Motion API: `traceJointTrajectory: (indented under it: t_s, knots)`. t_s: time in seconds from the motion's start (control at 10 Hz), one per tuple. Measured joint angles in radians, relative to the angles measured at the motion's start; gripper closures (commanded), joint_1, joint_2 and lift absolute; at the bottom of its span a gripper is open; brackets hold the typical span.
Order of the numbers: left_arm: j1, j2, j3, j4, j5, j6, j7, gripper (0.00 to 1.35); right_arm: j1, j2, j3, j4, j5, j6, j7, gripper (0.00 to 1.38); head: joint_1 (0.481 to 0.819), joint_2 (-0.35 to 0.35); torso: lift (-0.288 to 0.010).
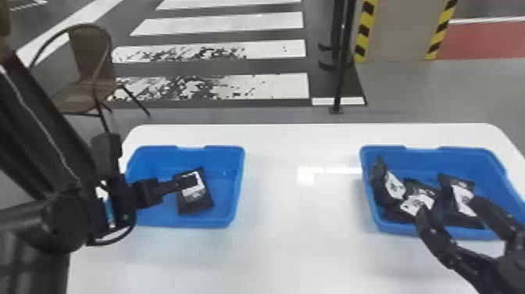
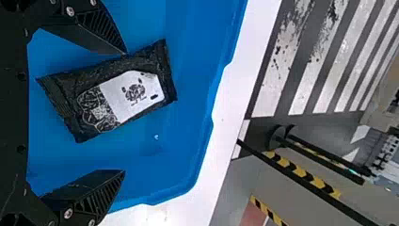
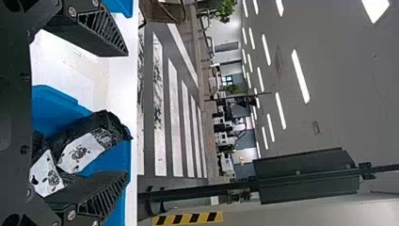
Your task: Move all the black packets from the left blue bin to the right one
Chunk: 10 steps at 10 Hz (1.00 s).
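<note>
Here's the left end effector (image 1: 187, 180) at the left bin (image 1: 230, 195), fingers apart, and the last black packet there (image 1: 197, 201) lying on the floor of it! It sits off-centre between them, one fingertip right by its edge, so closing might shove it rather than pinch it. A shallow bite could let it slip onto the surface (image 1: 297, 242). Over in the right bin (image 1: 418, 160), at least three packets (image 1: 463, 195) crowd together, one propped against the left wall; the right end effector (image 1: 446, 207), fingers parted, is at the near side and could get in the way.
</note>
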Motion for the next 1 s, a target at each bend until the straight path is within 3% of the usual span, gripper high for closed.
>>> traceJointTrajectory:
  t_s: [0.3,0.6,0.7,0.8,1.0]
  knots:
    - [-0.082,0.005,-0.019,0.080,-0.097,0.064,0.003,0.14,-0.004,0.000,0.000,0.010,-0.011,0.012,0.003,0.14,0.695,0.136,-0.140]
    - [-0.174,0.033,-0.098,0.243,-0.069,0.066,-0.004,0.16,-0.014,0.000,0.002,0.024,-0.012,0.018,0.006,0.14,0.695,0.104,-0.140]
    - [-0.193,0.036,-0.107,0.284,-0.063,0.071,-0.009,0.22,-0.017,0.000,0.003,0.028,-0.012,0.021,0.006,0.14,0.695,0.098,-0.140]
    - [-0.199,0.036,-0.113,0.300,-0.066,0.082,-0.010,0.35,-0.018,0.000,0.003,0.031,-0.017,0.024,0.007,0.15,0.695,0.096,-0.140]
    - [-0.209,0.036,-0.117,0.334,-0.080,0.094,-0.013,0.88,-0.020,0.000,0.004,0.039,-0.027,0.031,0.009,0.15,0.695,0.099,-0.140]
